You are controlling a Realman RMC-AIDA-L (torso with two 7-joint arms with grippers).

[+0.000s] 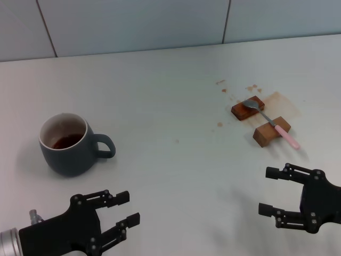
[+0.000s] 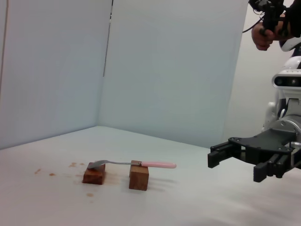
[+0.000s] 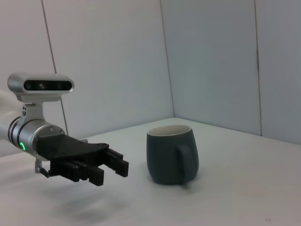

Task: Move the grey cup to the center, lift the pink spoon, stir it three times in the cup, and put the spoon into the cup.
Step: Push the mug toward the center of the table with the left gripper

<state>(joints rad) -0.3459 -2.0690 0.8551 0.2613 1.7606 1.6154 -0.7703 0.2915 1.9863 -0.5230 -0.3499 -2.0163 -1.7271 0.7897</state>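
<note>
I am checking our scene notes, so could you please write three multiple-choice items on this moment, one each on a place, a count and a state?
1. Where does the pink spoon lie?
A. Inside the grey cup
B. Across the wooden blocks
C. In the right end effector

2. How many wooden blocks are there?
A. One
B. Two
C. Four

3. What is the state of the left end effector?
A. Open, holding nothing
B. Shut on the cup handle
C. Shut on the spoon

Answers:
1 B: its bowl rests on one block, its handle on the other.
2 B: two show under the spoon.
3 A: it sits near the grey cup, fingers apart.
</note>
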